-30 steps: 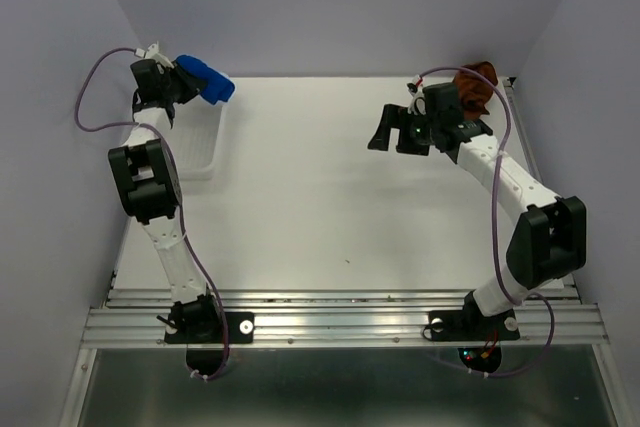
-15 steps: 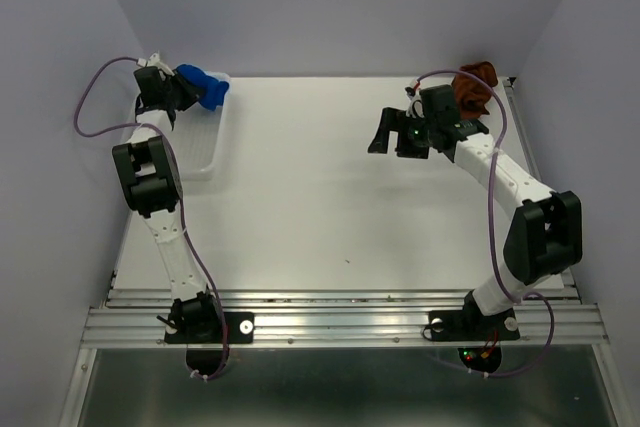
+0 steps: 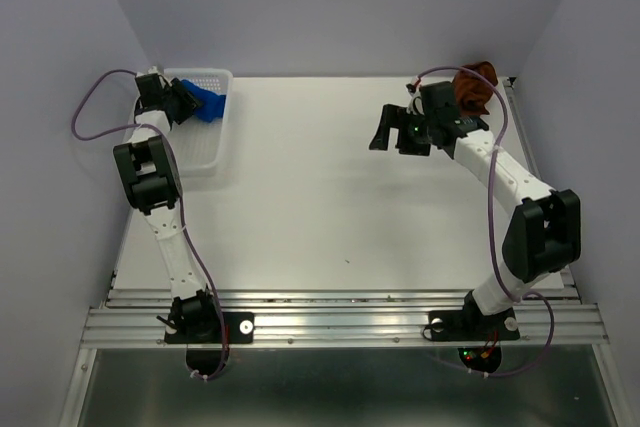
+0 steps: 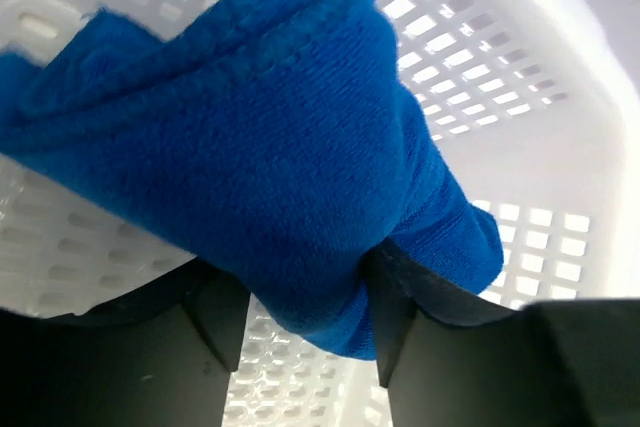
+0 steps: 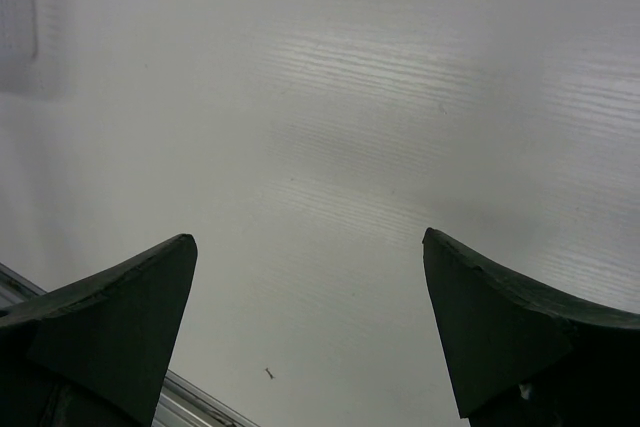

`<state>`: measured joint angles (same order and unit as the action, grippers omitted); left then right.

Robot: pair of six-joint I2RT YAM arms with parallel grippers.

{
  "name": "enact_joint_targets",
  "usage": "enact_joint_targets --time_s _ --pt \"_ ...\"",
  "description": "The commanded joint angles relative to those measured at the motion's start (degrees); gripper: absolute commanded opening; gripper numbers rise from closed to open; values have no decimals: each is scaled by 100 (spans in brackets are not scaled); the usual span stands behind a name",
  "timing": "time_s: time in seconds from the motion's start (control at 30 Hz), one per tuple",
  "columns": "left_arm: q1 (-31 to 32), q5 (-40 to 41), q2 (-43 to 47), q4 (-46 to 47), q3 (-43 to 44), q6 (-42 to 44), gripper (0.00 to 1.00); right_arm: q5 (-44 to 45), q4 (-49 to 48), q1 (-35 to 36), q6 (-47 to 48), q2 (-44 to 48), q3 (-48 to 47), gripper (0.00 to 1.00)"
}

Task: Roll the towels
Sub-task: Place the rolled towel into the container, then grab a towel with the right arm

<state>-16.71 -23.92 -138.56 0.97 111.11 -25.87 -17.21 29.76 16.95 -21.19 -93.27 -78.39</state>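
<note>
The bright blue towel [image 3: 209,104] is bunched up inside the white basket [image 3: 203,160] at the back left. My left gripper [image 3: 186,103] is opening to let it go; in the left wrist view the blue towel [image 4: 270,147] bulges between my two dark fingers [image 4: 400,322], with the basket's perforated wall [image 4: 470,37] behind it. The rust-brown towel [image 3: 476,83] lies crumpled in the back right corner, behind my right wrist. My right gripper [image 3: 386,130] is open and empty above the bare table [image 5: 350,97], left of the brown towel.
The white perforated basket stands against the left wall. The purple walls close in on the left, back and right. A metal rail [image 3: 340,319] runs along the near edge by the arm bases. A tiny speck [image 5: 268,373] lies on the table.
My left gripper has moved down with the blue towel, from over the basket's far right corner into the basket. The right arm has barely moved.
</note>
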Motion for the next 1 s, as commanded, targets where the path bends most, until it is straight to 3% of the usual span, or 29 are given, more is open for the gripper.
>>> enact_joint_targets --time_s 0.0,0.4,0.43,0.47,0.8,0.97 --pt "-140 213 426 -439 -160 -41 63 253 56 -8 27 134 -361 100" --pt "-140 433 1630 -1248 -292 -357 72 1158 294 -253 -324 82 -1037 100" --pt "-131 380 1770 -1414 -231 -297 91 1272 294 -480 -324 20 -1221 100" --pt "-139 414 1841 -1511 -213 -348 99 1325 311 -613 -307 -145 -1318 100" --pt "-131 530 2562 -2233 78 -243 99 2028 627 -1931 167 -1684 -3102 100" --pt "-52 582 3483 -1768 -808 -349 99 2530 890 -2293 396 -3221 -4349 100"
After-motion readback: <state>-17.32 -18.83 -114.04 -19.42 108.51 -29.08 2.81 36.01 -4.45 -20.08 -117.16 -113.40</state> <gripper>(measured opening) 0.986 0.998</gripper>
